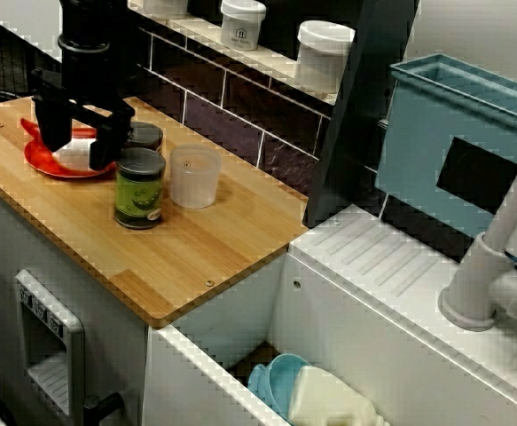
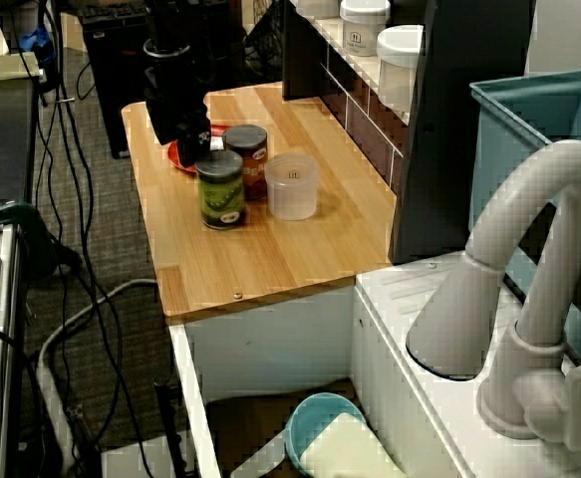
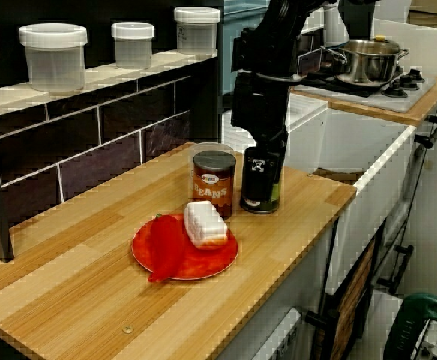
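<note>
Fingers of the end effector [image 1: 78,153] stand spread with nothing between them, as the high view across the sink shows. It hangs beside the red plate [image 1: 45,164], just left of the green can [image 1: 140,188] on the desk [image 1: 214,244]. The low view from the desk's end hides that gap but shows a red pepper [image 3: 166,244] and a white block [image 3: 205,223] on the plate, near the beans can [image 3: 214,184].

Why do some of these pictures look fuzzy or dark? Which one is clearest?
View from the front: the black hand is a dark mass, edges jagged. View past the tap: the tap looms large and soft. View along the counter: sharpest, with glare on the steel pot.
</note>
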You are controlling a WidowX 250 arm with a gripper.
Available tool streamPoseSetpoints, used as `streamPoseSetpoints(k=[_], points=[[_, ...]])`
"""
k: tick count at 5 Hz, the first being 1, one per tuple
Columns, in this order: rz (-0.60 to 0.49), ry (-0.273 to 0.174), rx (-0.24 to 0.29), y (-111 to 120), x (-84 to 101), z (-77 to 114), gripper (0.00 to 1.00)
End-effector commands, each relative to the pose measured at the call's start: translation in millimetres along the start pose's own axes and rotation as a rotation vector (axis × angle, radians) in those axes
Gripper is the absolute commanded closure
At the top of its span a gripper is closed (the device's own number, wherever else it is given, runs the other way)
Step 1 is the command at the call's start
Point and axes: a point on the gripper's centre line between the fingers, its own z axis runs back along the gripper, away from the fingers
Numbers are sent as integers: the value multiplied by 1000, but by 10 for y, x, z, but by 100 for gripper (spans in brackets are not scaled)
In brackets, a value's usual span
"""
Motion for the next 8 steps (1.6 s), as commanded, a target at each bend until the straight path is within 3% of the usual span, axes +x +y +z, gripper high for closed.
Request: streamPoseSetpoints(k=[1, 3, 5, 8], points=[[-14, -9, -26, -228, 41, 108, 0], [-21, 21, -43, -486, 74, 117, 0], [-12, 35, -56, -603, 98, 145, 0], [10, 29, -60, -363, 159, 144, 0]])
